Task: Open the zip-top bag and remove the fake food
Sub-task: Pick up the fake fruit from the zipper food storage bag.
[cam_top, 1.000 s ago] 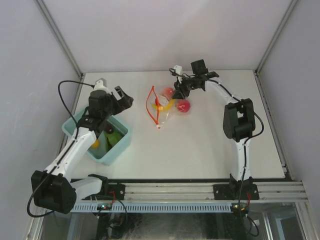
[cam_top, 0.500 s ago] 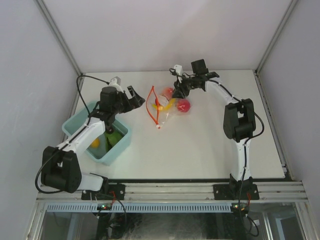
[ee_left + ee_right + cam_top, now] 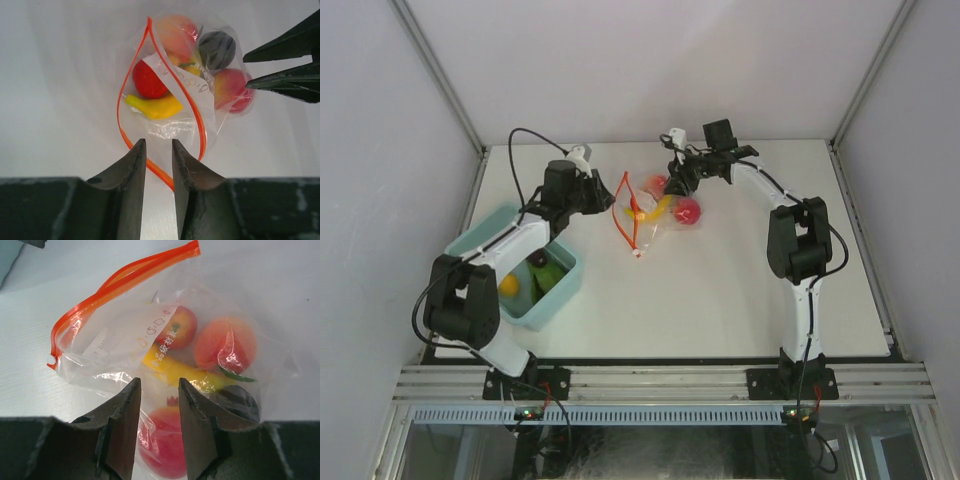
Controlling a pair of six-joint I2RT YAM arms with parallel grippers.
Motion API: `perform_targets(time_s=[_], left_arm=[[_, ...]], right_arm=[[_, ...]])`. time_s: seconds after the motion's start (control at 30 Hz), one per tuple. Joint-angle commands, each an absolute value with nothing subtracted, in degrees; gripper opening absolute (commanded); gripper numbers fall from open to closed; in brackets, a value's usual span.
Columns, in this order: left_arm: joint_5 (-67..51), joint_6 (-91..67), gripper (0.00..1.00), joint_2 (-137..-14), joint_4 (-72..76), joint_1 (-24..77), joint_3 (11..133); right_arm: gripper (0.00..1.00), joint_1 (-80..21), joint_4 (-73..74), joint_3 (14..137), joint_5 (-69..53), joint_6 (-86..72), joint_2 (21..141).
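The zip-top bag (image 3: 642,222) lies at the back middle of the table, and its red-orange zip strip (image 3: 120,107) gapes in a loop. Inside is the fake food: a yellow banana (image 3: 155,106), a red piece (image 3: 148,80), a peach fruit (image 3: 227,89) and a dark purple piece (image 3: 217,48). My left gripper (image 3: 158,142) hovers at the bag's mouth. Its jaws are narrow and nothing is between them. My right gripper (image 3: 160,381) is at the bag's closed end, part open above the plastic near a red fruit (image 3: 162,440).
A light blue bin (image 3: 558,296) stands at the left with a yellow piece (image 3: 508,286) and green pieces (image 3: 548,276) in it. Side walls and metal posts frame the table. The right gripper's fingers (image 3: 285,65) reach into the left wrist view.
My left arm swung from above the bin to the bag's open mouth, and its jaws narrowed from wide open. The right arm and the bag stayed put.
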State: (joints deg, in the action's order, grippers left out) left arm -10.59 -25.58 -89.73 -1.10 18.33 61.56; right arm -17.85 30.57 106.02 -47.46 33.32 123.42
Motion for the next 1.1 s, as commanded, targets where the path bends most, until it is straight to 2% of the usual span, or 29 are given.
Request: perform_targets(time_s=[0.0, 0.17, 0.5, 0.77, 0.97, 1.07], left_arm=[[-7.2, -17.0, 0.26, -92.5, -2.6, 20.1, 68.5], [-3.1, -11.2, 0.14, -96.0, -3.5, 21.7, 70.4], [-7.5, -3.6, 0.12, -102.8, 6.3, 25.4, 70.7], [-12.4, 1.5, 0.18, -107.0, 10.0, 26.1, 71.9], [-15.5, 0.2, 0.27, -109.4, 8.6, 26.2, 75.0], [-15.4, -1.7, 0.34, -110.7, 8.0, 26.2, 76.7]], right_arm=[[0.36, -17.0, 24.9, 105.4, -46.8, 28.7, 118.7], [0.36, -16.2, 20.7, 104.8, -46.0, 23.3, 119.0], [0.35, -16.0, 12.9, 106.4, -40.5, 9.6, 122.1], [0.35, -15.3, 5.0, 109.7, -39.8, -8.2, 127.8], [0.35, -16.5, 6.7, 114.7, -39.9, -10.1, 132.9], [0.35, -16.9, 8.4, 117.4, -39.7, -10.5, 135.1]])
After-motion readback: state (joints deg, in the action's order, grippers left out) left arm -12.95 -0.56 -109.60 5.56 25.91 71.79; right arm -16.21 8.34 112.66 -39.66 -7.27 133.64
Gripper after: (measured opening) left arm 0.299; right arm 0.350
